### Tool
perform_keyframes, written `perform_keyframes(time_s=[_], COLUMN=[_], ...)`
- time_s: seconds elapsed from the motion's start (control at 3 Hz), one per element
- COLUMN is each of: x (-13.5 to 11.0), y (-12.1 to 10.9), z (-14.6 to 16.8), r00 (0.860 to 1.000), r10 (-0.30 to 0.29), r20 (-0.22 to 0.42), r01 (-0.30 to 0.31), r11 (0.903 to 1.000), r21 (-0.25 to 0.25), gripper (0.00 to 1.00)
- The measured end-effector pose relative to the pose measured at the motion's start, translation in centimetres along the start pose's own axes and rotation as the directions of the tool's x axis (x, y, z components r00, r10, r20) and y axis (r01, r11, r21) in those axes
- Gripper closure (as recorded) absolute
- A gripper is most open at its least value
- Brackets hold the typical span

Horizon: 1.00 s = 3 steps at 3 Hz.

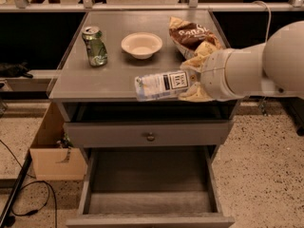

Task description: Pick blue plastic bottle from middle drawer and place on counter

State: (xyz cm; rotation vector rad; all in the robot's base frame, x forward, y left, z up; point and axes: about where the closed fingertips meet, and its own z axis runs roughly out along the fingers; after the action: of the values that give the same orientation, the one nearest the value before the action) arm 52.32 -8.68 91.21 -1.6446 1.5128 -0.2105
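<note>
The blue plastic bottle (159, 86) lies sideways in my gripper (188, 80), which is shut on its right end. It hangs just above the front edge of the counter (104, 80), right of centre. My yellowish fingers (195, 61) wrap it above and below, and my white arm reaches in from the right. The middle drawer (147, 177) stands pulled open below, and its grey floor is bare.
On the counter stand a dented green can (94, 45) at the left, a white bowl (141, 44) in the middle and a chip bag (191, 34) at the right. A closed drawer front with a knob (150, 137) sits above the open drawer. A cardboard box (52, 156) is on the floor at the left.
</note>
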Motion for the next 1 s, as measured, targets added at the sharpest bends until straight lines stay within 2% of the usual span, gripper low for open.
perform_keyframes(time_s=[0.33,0.67,1.0], x=[-0.1,-0.5,0.8], y=[-0.6,-3.0,-5.3], z=[0.1,1.5,4.3], r00=[1.000,0.999,0.999], r10=[-0.004,-0.032,-0.020], r20=[-0.013,-0.028,-0.044], r01=[0.004,0.033,0.024], r11=[0.9999,0.9981,0.9954], r21=[0.010,0.052,0.092], gripper=[1.00,1.00,1.00])
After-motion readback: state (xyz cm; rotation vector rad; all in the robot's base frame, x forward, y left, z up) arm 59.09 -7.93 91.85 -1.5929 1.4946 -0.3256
